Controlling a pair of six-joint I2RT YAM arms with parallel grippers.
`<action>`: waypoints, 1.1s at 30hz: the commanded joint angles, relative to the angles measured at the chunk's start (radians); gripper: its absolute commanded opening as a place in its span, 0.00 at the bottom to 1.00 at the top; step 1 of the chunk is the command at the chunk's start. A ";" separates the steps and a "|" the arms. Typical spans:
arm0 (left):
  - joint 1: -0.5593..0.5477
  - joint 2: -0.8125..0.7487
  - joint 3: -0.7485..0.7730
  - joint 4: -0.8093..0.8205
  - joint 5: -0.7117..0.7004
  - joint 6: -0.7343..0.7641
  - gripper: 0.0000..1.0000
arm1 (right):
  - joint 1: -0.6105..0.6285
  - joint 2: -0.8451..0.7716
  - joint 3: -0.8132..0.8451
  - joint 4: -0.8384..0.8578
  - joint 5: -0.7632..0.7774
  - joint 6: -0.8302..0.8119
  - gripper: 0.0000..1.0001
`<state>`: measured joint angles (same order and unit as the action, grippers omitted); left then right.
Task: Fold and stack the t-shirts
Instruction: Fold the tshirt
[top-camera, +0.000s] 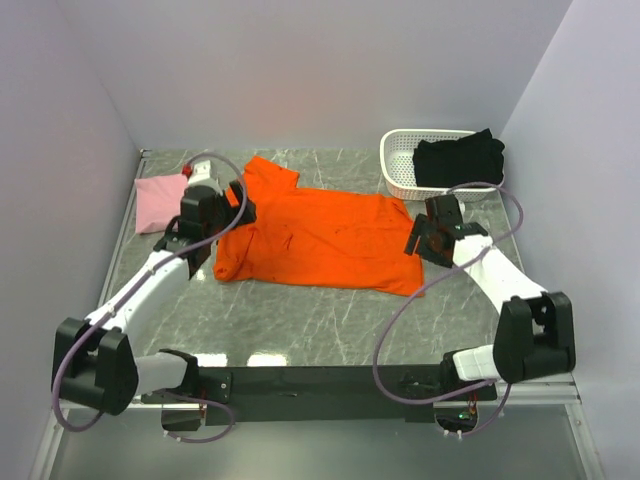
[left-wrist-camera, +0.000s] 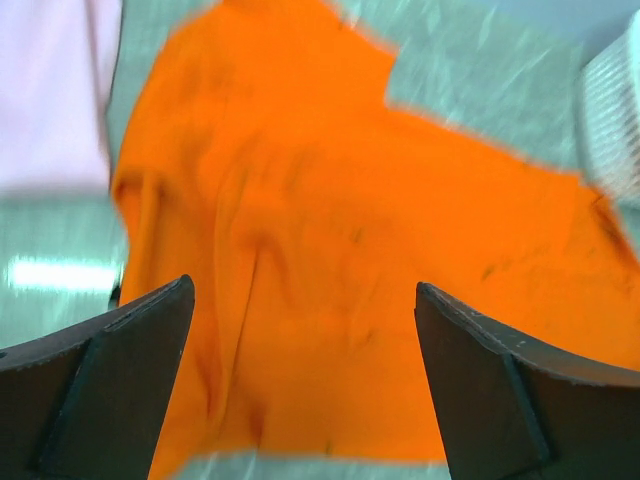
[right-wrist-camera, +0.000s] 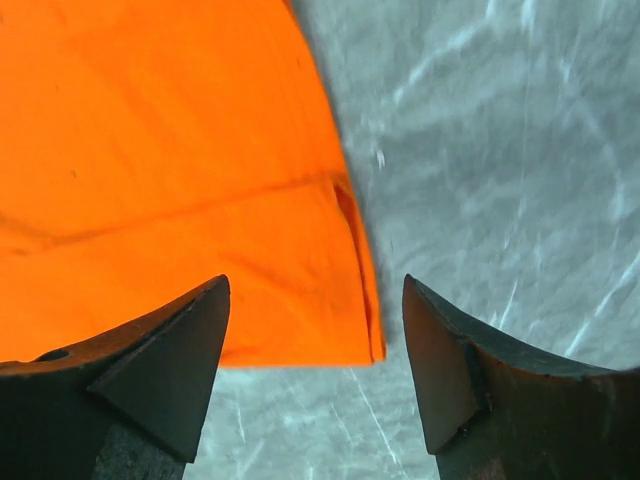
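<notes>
Desk (top-camera: 330, 320): you've got the orange t-shirt (top-camera: 320, 240) spread flat mid-desk. Long axis runs left-right, one sleeve sticks toward the far wall at the left end, straight hemmed edge at the right end.

White slotted basket (top-camera: 400, 165) sits in the far-right corner, apart from the orange shirt. The black t-shirt (top-camera: 460, 160) is bunched inside it and spills over the right rim.

Pink t-shirt (top-camera: 158, 203) is a small folded pad at the far-left edge, just beside the orange one.

Left jaws: spread wide, gripping nothing, over the orange shirt's left end.

Right jaws: spread wide, gripping nothing, over a hem corner at its right edge.
</notes>
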<state>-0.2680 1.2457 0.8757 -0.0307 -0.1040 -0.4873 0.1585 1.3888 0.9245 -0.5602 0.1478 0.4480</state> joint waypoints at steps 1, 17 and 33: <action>-0.034 -0.077 -0.105 -0.073 -0.089 -0.083 0.97 | -0.010 -0.079 -0.084 0.046 -0.036 0.004 0.76; -0.085 -0.204 -0.316 -0.186 -0.209 -0.192 0.68 | -0.008 -0.113 -0.254 0.118 -0.145 0.040 0.76; -0.088 -0.169 -0.333 -0.193 -0.171 -0.201 0.63 | -0.007 -0.091 -0.280 0.134 -0.145 0.066 0.73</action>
<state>-0.3489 1.1030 0.5537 -0.2375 -0.2859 -0.6746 0.1562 1.2995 0.6456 -0.4492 0.0055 0.5041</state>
